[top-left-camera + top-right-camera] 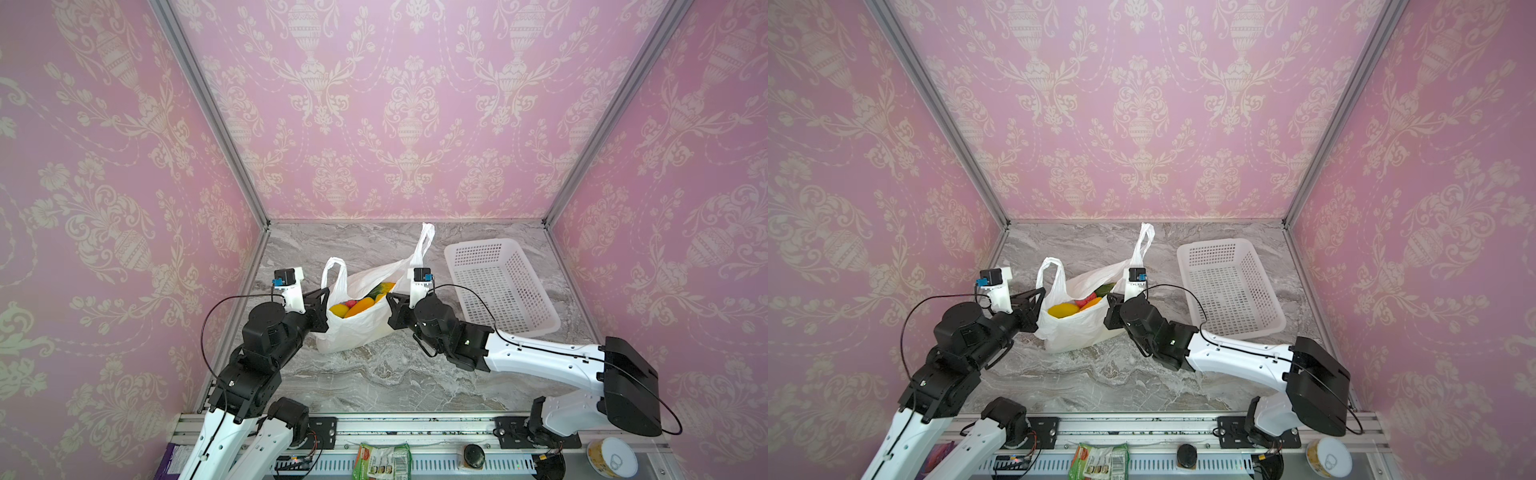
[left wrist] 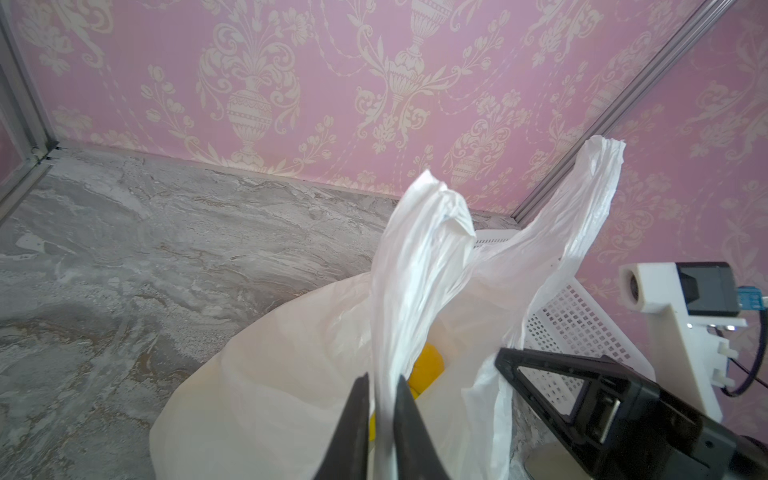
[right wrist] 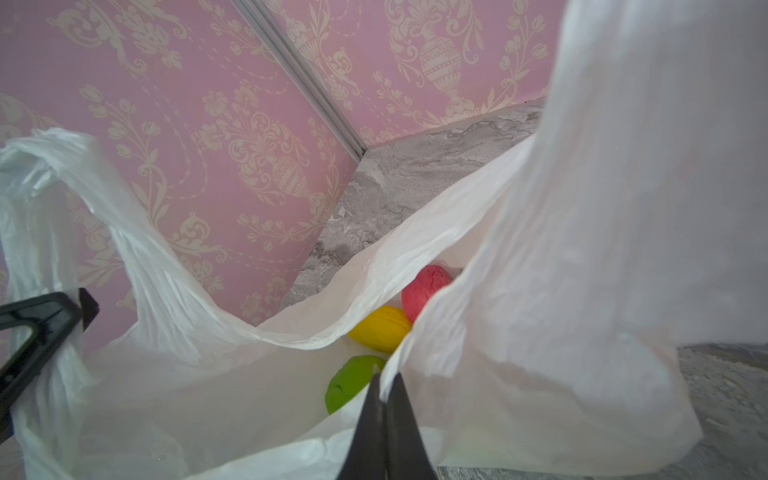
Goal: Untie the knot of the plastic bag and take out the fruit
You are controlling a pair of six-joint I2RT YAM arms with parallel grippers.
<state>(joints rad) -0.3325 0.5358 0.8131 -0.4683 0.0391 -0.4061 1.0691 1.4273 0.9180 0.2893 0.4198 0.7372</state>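
While both grippers hold its mouth wide, the plastic bag (image 1: 357, 328) sits open on the marble table (image 1: 374, 374) — fruit (image 1: 359, 305) showing inside.
Left gripper (image 2: 382, 377) is clamped on the base of one loop handle (image 2: 415, 249); right gripper (image 3: 386, 378) is pinched tight on the opposite rim — yellow, red and green pieces just past its tips. White basket (image 1: 498, 286) stands just beside the bag, on the right.

Pink damask walls (image 1: 374, 104), grey marble floor (image 1: 374, 382)
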